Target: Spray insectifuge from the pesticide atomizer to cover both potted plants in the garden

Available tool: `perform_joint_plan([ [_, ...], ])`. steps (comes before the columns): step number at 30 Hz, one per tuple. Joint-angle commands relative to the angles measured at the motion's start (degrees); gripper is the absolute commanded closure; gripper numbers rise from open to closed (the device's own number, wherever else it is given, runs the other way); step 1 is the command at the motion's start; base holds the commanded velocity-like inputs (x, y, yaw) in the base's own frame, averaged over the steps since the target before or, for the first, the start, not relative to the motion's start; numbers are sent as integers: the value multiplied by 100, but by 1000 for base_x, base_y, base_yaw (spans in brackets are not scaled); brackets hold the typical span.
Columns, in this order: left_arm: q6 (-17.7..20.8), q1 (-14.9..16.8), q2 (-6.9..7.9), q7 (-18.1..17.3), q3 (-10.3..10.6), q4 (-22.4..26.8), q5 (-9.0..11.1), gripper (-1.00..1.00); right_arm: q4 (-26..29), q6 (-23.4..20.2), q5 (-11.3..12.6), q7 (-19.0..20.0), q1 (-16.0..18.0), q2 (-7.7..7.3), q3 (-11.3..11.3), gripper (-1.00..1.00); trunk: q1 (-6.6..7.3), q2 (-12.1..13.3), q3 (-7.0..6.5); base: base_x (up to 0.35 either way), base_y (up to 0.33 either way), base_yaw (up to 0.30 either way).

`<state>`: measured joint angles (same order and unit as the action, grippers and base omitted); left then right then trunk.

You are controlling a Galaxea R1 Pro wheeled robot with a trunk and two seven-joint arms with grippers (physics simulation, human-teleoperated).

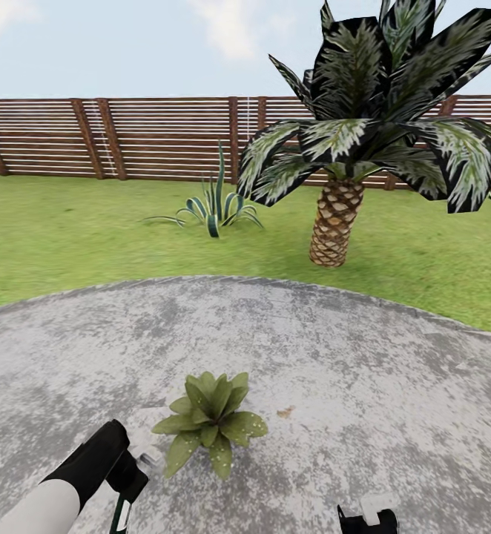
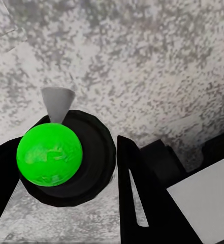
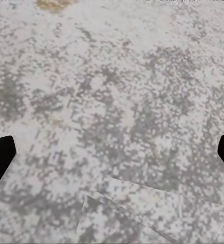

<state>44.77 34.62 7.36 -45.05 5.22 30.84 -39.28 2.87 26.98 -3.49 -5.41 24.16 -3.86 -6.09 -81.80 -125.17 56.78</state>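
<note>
1. Bottle first: in the left wrist view the left pincer (image 2: 86, 173) was closed on the atomizer (image 2: 66, 157), a dark round body seen end-on between the black fingers (image 2: 137, 198), with a bright green ball on top and a pale cone-shaped nozzle (image 2: 57, 101) pointing out over the paving.
2. Seen end-on like this, the atomizer's long axis appeared to run along the pincer's own line of sight; which way the nozzle pointed with respect to the plant could not be told.
3. In the head view the potted plant (image 1: 210, 424) sat on the grey paving (image 1: 349, 356), just beside the left pincer (image 1: 130, 482) and towards the fence from it. I judged the left arm far the nearer one for spraying.
4. The right pincer (image 1: 368, 519) hung over the paving on the plant's other side, well apart from it; its fingertips (image 3: 0, 160) stood wide open with nothing between them.
5. Bare paving lay all round the plant, so there seemed open room for swinging the nozzle across the leaves.
6. Beyond the plant, the paving's curved edge met the lawn (image 1: 67, 237), where a striped agave (image 1: 214, 208) and a palm (image 1: 338, 222) stood before the wooden fence (image 1: 156, 137).
</note>
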Motion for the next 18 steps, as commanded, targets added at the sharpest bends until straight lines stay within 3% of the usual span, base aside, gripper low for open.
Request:
perform_joint_plan([
  [1, -4, 1, 3, -56, 24, 10, -62, 100, -6, 9, -37, -58, 4, -1, -42, -100, 1, -2, 5, 0, 283, 0],
  [4, -4, 1, -12, -57, 30, 10, -61, 100, -6, 9, -37, -57, 4, -1, -42, -100, 1, -2, 5, 0, 296, -12],
  [9, -3, 1, -45, -52, 26, 10, -58, 100, -6, 9, -37, -57, 5, -1, -42, -100, 1, -2, -7, 45, 281, -225],
  [13, -10, 1, -56, -48, 33, 10, -53, 100, -6, 9, -37, -57, 4, -1, -42, -100, 1, -2, -19, 54, 50, -280],
  [18, -19, -19, -18, -39, 253, 4, -60, 100, -6, 9, -37, -57, 4, -1, -42, -100, 1, -2, -32, 4, 3, -275],
])
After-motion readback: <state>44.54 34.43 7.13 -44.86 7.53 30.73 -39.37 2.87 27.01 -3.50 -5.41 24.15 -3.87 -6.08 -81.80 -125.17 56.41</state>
